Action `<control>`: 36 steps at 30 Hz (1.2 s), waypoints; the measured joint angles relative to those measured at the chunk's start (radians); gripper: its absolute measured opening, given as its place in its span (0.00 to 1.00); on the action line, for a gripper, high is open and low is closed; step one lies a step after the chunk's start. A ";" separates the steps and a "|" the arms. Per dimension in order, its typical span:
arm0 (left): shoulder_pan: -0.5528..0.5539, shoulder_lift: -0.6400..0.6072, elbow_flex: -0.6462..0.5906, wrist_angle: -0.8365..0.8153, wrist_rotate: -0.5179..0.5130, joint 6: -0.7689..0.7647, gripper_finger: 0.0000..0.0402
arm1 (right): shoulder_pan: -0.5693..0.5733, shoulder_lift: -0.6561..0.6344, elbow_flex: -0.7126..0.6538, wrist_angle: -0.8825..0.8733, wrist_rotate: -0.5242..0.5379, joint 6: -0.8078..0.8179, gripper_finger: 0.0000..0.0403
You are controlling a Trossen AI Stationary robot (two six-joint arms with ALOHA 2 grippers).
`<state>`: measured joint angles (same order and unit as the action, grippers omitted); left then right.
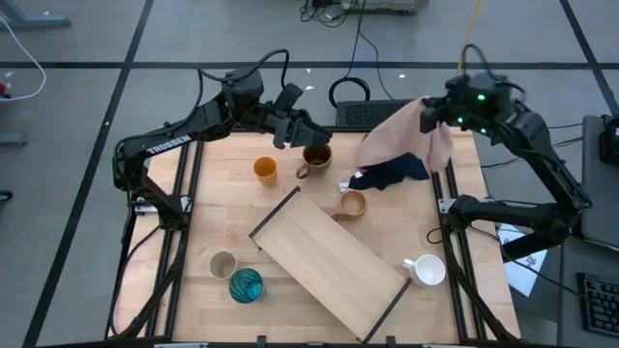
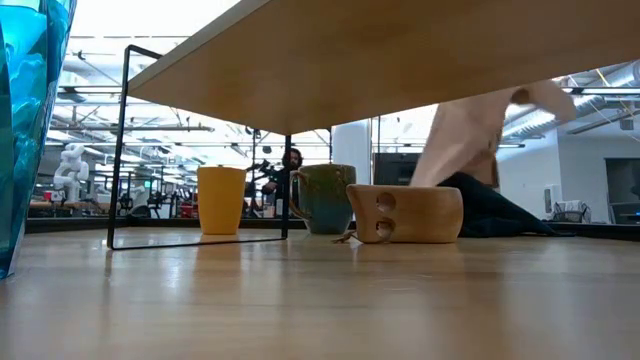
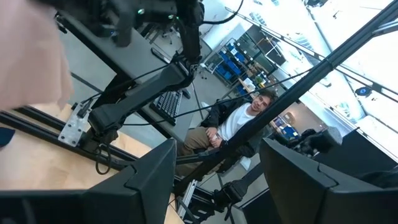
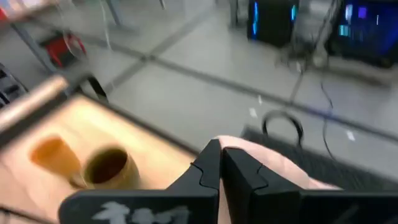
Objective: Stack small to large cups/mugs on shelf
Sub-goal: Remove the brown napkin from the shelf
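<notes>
The shelf (image 1: 329,259) lies slantwise on the table. Around it stand the orange cup (image 1: 265,170), dark brown mug (image 1: 316,158), tan handled cup (image 1: 352,204), white mug (image 1: 426,270), beige-grey cup (image 1: 223,264) and teal cup (image 1: 246,285). My left gripper (image 1: 306,130) hovers open, level, beside and above the brown mug, holding nothing. At the far right my right gripper (image 1: 427,113) is raised and shut on a pink cloth (image 1: 401,140). A navy cloth (image 1: 392,172) lies under the pink cloth's lower end. My right gripper pinches the pink cloth near its top (image 4: 249,163) between its two shut fingers (image 4: 208,168), coming from the table's right side and slanting down. The cloth hangs slack below the fingers. Its lower part (image 2: 460,140) drapes down onto the navy cloth (image 2: 490,210).
The shelf's thin dark end rails (image 1: 276,215) stick out at both ends. Black frame bars (image 1: 184,193) run along the table's left and right sides. A person sits beyond the table in the left wrist view (image 3: 239,121). Bare tabletop shows at the near left (image 1: 280,309).
</notes>
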<state>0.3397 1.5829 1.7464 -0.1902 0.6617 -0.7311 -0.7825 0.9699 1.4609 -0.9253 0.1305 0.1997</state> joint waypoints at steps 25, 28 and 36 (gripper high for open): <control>-0.022 0.000 0.000 -0.001 0.001 -0.013 0.58 | -0.004 0.281 -0.200 -0.115 -0.207 -0.062 0.00; -0.022 0.000 0.000 -0.001 0.001 -0.013 0.58 | -0.004 0.296 -0.259 -0.056 -0.226 -0.061 0.00; -0.022 0.000 0.000 0.000 0.001 -0.016 0.58 | -0.034 0.354 -0.414 0.107 -0.240 -0.057 0.00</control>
<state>0.3176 1.5829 1.7462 -0.1905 0.6628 -0.7469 -0.8160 1.3242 1.0466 -0.8181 -0.1096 0.1426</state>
